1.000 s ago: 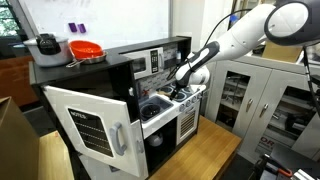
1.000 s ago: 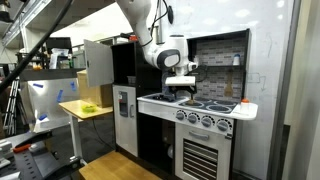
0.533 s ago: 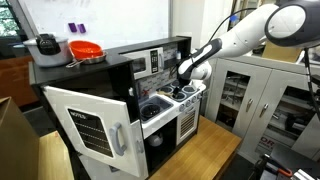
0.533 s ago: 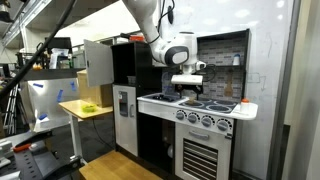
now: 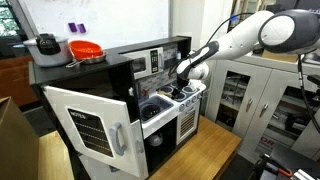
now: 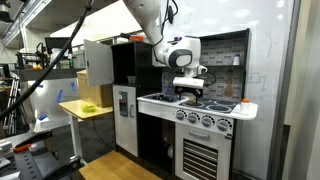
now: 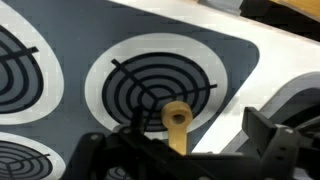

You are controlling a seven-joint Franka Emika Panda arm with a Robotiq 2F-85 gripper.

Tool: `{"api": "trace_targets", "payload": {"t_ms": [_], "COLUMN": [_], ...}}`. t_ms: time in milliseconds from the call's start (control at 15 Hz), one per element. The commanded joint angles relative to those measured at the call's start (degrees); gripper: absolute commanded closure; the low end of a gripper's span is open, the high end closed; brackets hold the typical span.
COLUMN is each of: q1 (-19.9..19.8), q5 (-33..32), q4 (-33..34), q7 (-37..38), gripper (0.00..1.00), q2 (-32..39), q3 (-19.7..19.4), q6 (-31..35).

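Tan wooden peg (image 7: 177, 128), round-headed, sits over the rim of the printed burner ring (image 7: 150, 90) on the toy stove's surface (image 6: 205, 106), between the wide-open, empty fingers (image 7: 268, 140) hovering just above that ring. Probably light, stiff and smooth, it is best pinched across its straight shaft. Lettering on the open door (image 5: 95, 130), well apart from the ring, is too small to read.

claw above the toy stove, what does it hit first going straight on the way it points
Likely the small tan piece below the open claw, over the round burner; depth is unclear.
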Motion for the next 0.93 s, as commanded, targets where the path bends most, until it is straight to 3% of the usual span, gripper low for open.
{"api": "trace_targets", "payload": {"t_ms": [0,67,133,800,867], "q1": [1.02,1.06,1.02,1.1,1.17], "q5": [0.66,0.62,0.66,0.24,0.19], "q4": [3.91,4.54,4.88,5.01,4.7], "q7": [1.71,1.98,2.32,5.69,6.04], "gripper": [0.0,0.25,0.26,0.96,0.98], "q2": [2.23,2.68,2.96,2.77,2.75], "q3": [-0.73,-0.65,-0.51,-1.24,-1.4], "q6": [-1.18,-1.27,-1.39,-0.45,-0.23]}}
